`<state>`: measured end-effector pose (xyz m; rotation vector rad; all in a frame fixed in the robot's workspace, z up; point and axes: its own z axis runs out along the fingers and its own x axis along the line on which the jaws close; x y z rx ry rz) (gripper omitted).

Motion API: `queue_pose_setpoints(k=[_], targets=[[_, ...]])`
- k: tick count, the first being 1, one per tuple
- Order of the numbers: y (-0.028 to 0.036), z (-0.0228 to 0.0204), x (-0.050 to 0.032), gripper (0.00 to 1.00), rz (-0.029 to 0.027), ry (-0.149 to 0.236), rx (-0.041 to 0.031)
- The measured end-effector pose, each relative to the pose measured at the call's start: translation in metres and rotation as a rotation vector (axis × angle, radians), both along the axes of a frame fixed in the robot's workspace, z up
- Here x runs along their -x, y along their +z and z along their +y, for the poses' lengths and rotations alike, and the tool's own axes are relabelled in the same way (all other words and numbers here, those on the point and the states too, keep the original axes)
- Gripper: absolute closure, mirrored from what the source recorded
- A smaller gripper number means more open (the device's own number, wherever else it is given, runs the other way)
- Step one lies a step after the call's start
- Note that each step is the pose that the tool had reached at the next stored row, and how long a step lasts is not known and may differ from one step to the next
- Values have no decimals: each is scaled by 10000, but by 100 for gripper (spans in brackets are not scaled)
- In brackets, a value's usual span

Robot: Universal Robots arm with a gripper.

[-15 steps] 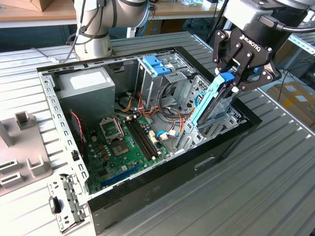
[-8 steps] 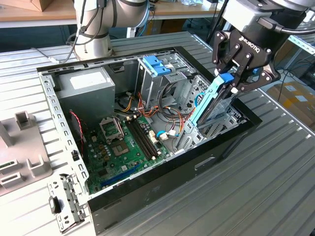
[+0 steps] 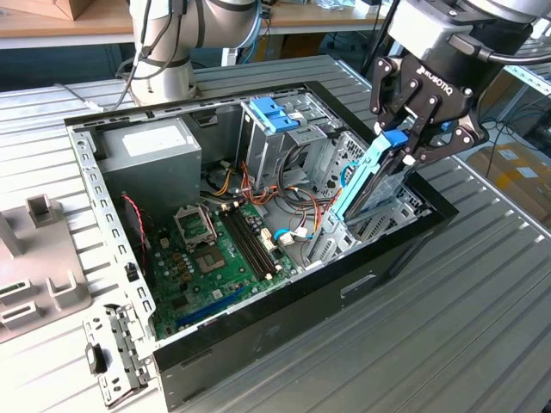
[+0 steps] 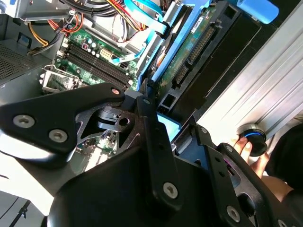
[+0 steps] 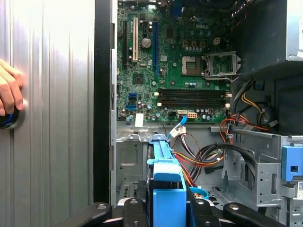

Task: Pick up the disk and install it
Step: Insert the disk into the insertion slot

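Note:
The disk [image 3: 366,185] stands tilted on end in the open computer case [image 3: 284,305], at the drive bay on the exterior view's right, its lower end down among the bay's metal walls. My gripper [image 3: 403,142] is shut on its blue plastic end piece at the top. In the first wrist view the blue end piece of the disk [image 5: 168,189] sits between the fingers of my gripper [image 5: 168,210]. The second wrist view shows the disk [image 4: 189,52] from its green circuit-board side, beyond the black fingers [image 4: 150,120].
Inside the case lie the green motherboard [image 3: 211,249], a grey power-supply box [image 3: 151,146], a metal cage with a blue top [image 3: 274,116] and loose cables. A person's hand [image 5: 9,92] rests on a black knob on the table beside the case. A grey fixture [image 3: 34,249] stands at the exterior view's left.

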<state>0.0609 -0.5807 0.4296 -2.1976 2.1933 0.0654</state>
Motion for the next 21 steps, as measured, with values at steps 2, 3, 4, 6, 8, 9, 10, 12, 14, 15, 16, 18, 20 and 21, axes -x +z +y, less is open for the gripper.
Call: queue_pose_setpoints(k=[2, 3, 4, 6, 8, 9, 10, 12, 14, 15, 16, 18, 20, 21], targets=[[-7, 0, 0, 63, 0, 0, 0], [-12, 0, 0, 63, 0, 0, 0], [-15, 0, 0, 63, 0, 0, -1], [-20, 0, 0, 63, 0, 0, 0], [-27, 0, 0, 63, 0, 0, -1], [-30, 0, 0, 63, 0, 0, 0], [-34, 0, 0, 63, 0, 0, -1], [-40, 0, 0, 63, 0, 0, -1], [-45, 0, 0, 63, 0, 0, 0], [-50, 0, 0, 63, 0, 0, 0], [-52, 0, 0, 63, 0, 0, 0], [-57, 0, 0, 63, 0, 0, 0], [-67, 0, 0, 63, 0, 0, -1], [-70, 0, 0, 63, 0, 0, -1]])
